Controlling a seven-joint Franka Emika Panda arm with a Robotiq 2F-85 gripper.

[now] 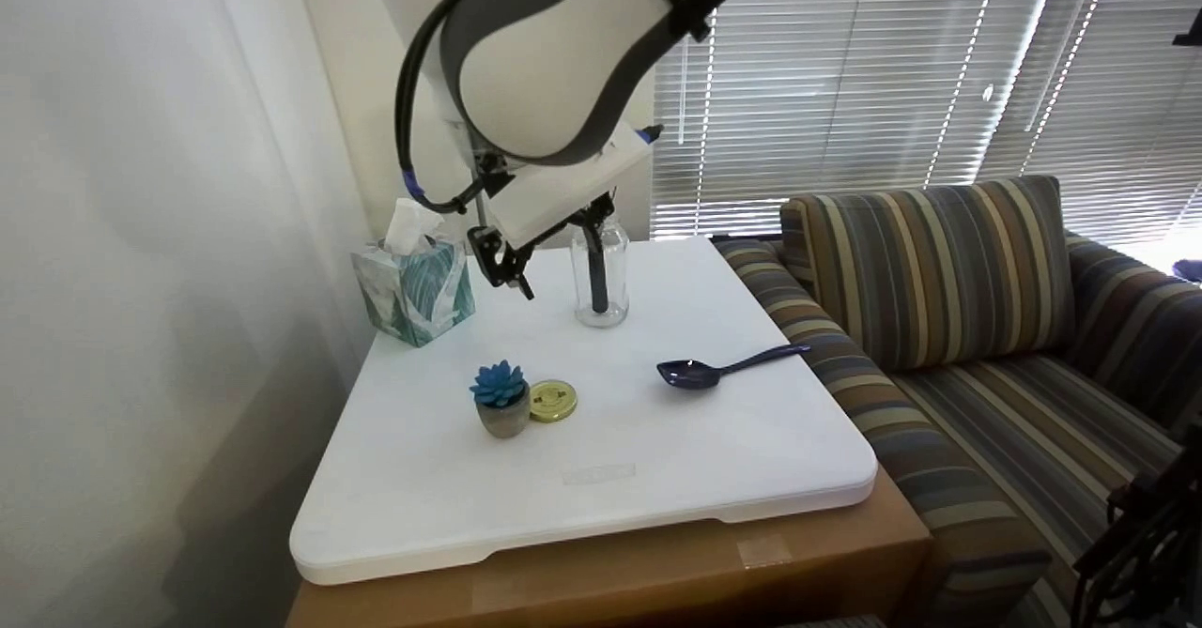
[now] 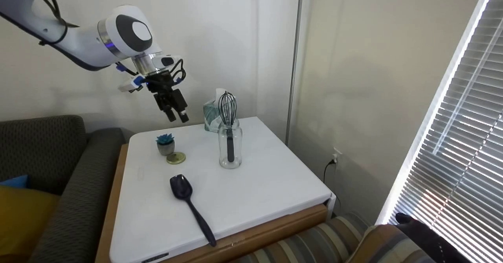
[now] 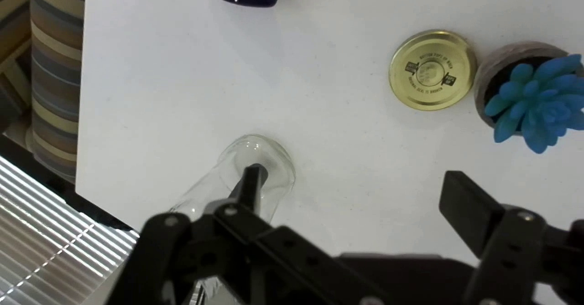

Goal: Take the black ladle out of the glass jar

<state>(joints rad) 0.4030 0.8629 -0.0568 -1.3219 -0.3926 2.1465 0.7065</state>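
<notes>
ladle [image 1: 709,375]: out of the jar [image 1: 620,276], on the table [image 1: 685,459], at right in an exterior view; i judge it light, stiff, slick, hardly breakable.
handle [image 2: 198,219]: i'd pinch it mid-length.
gripper [image 2: 178,117]: jaws apart, nothing between them.
jar: glass, probably fragile; holds the whisk [image 2: 228,114].
lid [image 3: 432,74]: reads "button pops up when", "original seal is broken"; no brand i can make out.

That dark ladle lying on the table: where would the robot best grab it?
Probably by the handle, around its middle, with the gripper coming from above and straddling it. The ladle lies on the table, its handle slim and uncovered; the scoop bowl is broader and curved, likely harder to pinch.
</notes>
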